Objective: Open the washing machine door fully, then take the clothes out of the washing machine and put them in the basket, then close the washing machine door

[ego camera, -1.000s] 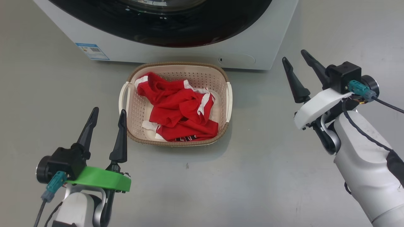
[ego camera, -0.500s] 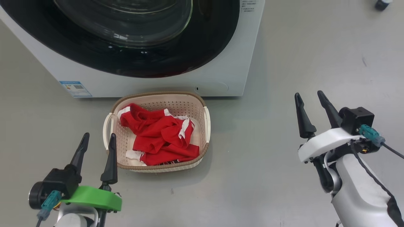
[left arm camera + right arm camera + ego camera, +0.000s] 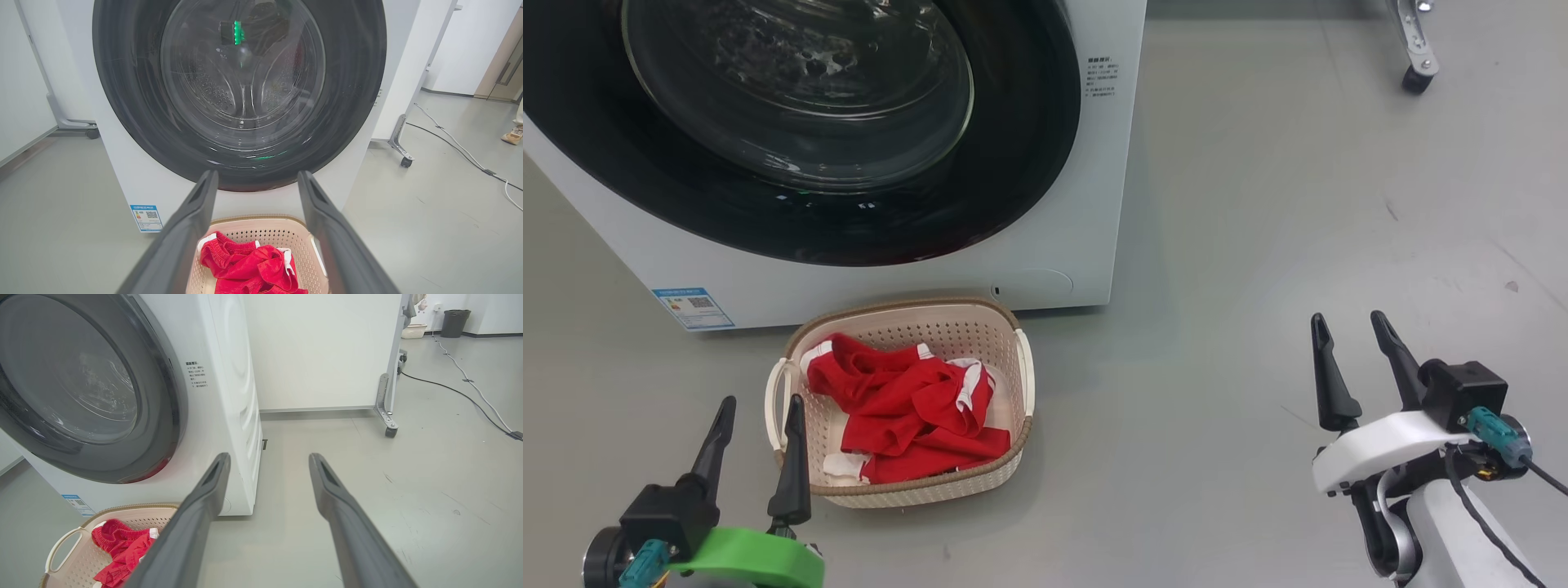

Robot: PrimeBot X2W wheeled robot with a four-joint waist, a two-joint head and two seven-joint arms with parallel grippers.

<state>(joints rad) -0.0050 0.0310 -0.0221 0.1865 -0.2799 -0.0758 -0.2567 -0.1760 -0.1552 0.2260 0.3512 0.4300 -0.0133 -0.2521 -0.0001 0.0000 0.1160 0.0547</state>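
The white washing machine (image 3: pixel 1094 163) fills the upper left of the head view, its round black-rimmed door (image 3: pixel 792 122) lying flat against the front. The dimpled drum shows through the glass in the left wrist view (image 3: pixel 241 81). On the floor in front stands the cream basket (image 3: pixel 1023 384) holding the red clothes (image 3: pixel 907 408) with white trim. My left gripper (image 3: pixel 758 403) is open, just left of the basket's near corner, nothing in it. My right gripper (image 3: pixel 1347 318) is open too, well to the right over bare floor.
Grey floor lies all around. A wheeled frame leg (image 3: pixel 388 416) stands right of the washer by a white partition. A cable (image 3: pixel 470 384) runs across the floor behind it, with a dark bin (image 3: pixel 454 322) far back. A person's shoe (image 3: pixel 512 134) is at the far right.
The head camera has tilted up, so the washer and basket sit lower in the picture and more of the door shows. Both grippers stay open and empty.
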